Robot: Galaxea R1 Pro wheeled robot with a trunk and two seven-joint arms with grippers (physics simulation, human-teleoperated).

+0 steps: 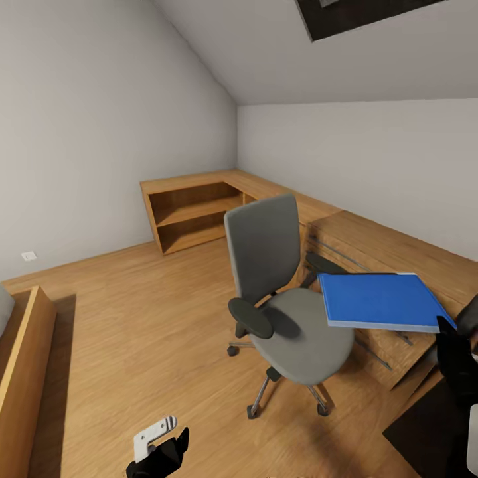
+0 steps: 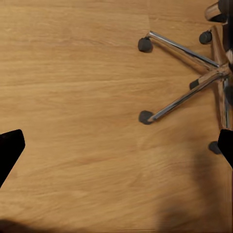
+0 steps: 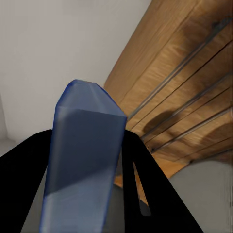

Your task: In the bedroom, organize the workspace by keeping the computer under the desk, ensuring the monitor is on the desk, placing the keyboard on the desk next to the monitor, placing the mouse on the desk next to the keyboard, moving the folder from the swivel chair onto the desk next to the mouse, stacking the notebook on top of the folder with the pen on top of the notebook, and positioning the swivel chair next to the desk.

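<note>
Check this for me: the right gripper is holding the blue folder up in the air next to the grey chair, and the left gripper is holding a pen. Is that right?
Not quite. The right gripper does hold the blue folder in the air beside the grey chair, but the left gripper holds nothing. The left wrist view shows its fingers spread wide, with bare wooden floor between them.

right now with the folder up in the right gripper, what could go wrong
The blue folder is pinched only at one corner by the right gripper, with most of it sticking out flat over the swivel chair, so it may sag, twist or slip out. Its free end hangs near the chair's armrest and could catch it when swung. The chair stands close to the wooden drawer unit, so a wide swing might also clip that.
</note>
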